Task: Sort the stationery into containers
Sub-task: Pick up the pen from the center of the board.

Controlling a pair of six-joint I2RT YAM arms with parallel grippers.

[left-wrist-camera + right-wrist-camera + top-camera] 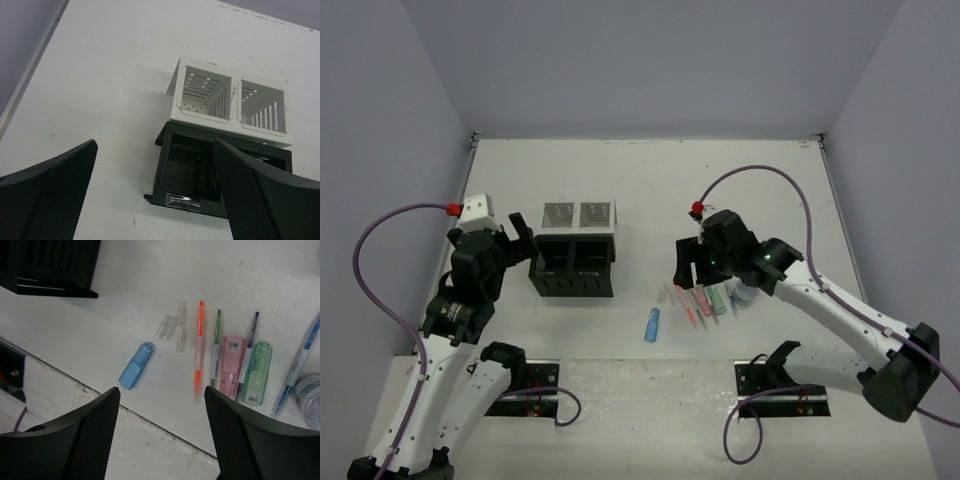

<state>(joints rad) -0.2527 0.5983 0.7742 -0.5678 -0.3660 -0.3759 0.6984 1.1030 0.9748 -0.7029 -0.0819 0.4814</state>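
Note:
The containers (572, 288) stand left of centre: two black compartments (162, 167) in front, two white slotted ones (175, 95) behind, nothing visible inside. The stationery lies in a row on the table: a blue capsule-shaped piece (136, 365), an orange pen (199, 347), a green pen (215, 350), a pink piece (232, 365), a purple pen (248, 355), a green piece (257, 372), a blue pen (298, 362) and a round tub (309, 392). My right gripper (162, 390) hovers open above the row, between capsule and orange pen. My left gripper (155, 145) hangs open beside the black compartments' left corner.
Three small clear caps (170, 327) lie between the capsule and the orange pen. The table's front edge (150, 420) runs well in front of the right gripper. Walls enclose the table on the left, back and right. A corner of the black compartments (50, 265) shows far left of the right gripper.

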